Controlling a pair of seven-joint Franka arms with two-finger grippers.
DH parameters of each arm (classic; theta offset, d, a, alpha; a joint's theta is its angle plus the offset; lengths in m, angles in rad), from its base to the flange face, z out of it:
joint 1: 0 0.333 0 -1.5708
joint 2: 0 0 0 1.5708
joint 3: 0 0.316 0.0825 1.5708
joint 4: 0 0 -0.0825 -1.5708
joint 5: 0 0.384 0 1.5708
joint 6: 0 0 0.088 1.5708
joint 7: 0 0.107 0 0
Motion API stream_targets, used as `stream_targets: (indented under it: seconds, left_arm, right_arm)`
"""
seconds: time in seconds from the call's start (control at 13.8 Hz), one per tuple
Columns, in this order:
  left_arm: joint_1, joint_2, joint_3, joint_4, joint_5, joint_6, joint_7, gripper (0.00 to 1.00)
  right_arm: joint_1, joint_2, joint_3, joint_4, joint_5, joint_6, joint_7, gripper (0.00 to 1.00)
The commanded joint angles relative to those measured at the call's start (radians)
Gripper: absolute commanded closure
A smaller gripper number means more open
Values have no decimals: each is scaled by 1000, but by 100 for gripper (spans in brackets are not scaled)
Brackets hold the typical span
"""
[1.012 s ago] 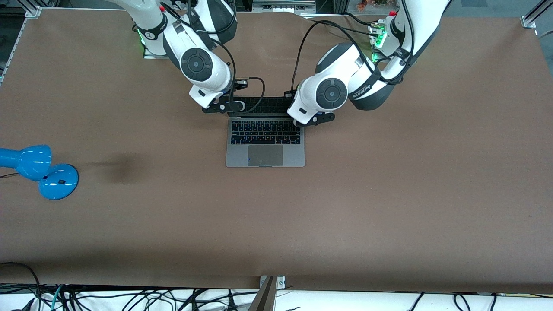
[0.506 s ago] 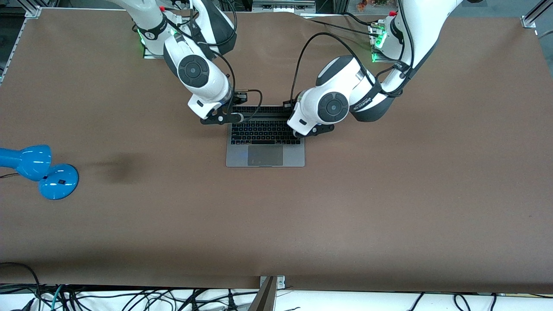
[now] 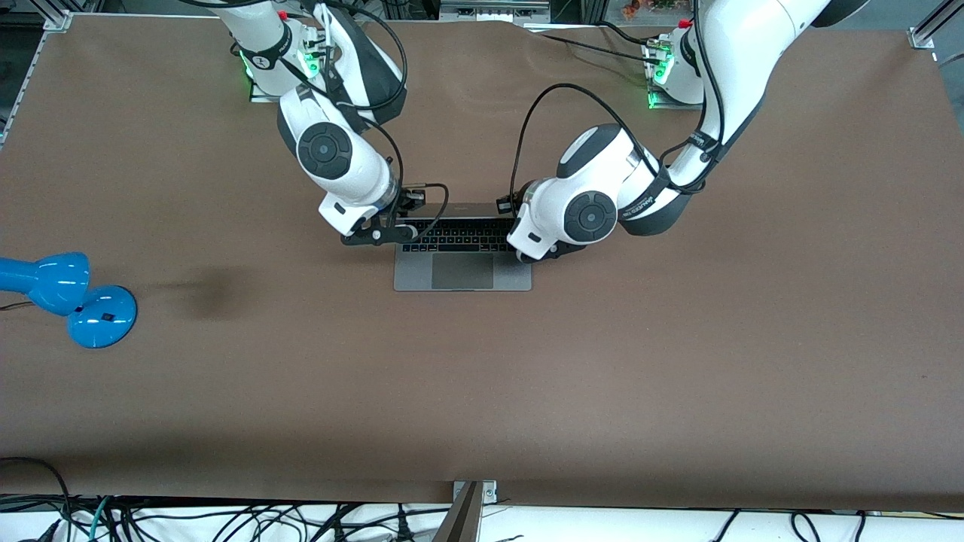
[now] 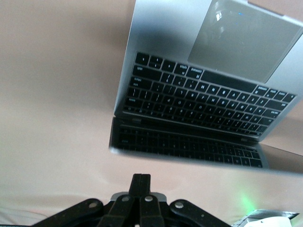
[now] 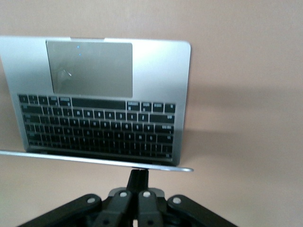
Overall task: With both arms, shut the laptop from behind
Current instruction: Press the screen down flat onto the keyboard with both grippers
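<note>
The space-grey laptop (image 3: 462, 274) lies at the table's middle, its lid (image 3: 461, 210) tilted well down over the black keyboard (image 3: 459, 235). My right gripper (image 3: 374, 235) is shut and empty at the lid's corner toward the right arm's end. In the right wrist view its fingertips (image 5: 138, 174) touch the lid's top edge (image 5: 94, 161). My left gripper (image 3: 544, 254) is shut and empty at the lid's other corner. In the left wrist view its fingertips (image 4: 141, 180) sit just short of the lid's edge (image 4: 189, 156). The trackpad (image 4: 244, 40) still shows.
A blue desk lamp (image 3: 68, 297) stands near the table's edge at the right arm's end. Bare brown table (image 3: 602, 376) surrounds the laptop. Cables hang along the edge nearest the front camera.
Both grippers have moved toward the front camera, pushing the lid down. The lid now covers more of the keyboard than before.
</note>
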Motion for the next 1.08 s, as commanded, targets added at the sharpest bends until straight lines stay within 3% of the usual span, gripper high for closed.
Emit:
stream_targets:
  seconds: [0.0,1.01]
  left_arm:
    - [-12,48,13,64,32,2,9,100]
    - [-32,242,59,160,149,168,-3,100]
  right_arm:
    - [-12,53,7,25,-15,68,-10,100]
    - [-23,234,-17,116,-93,209,-9,100]
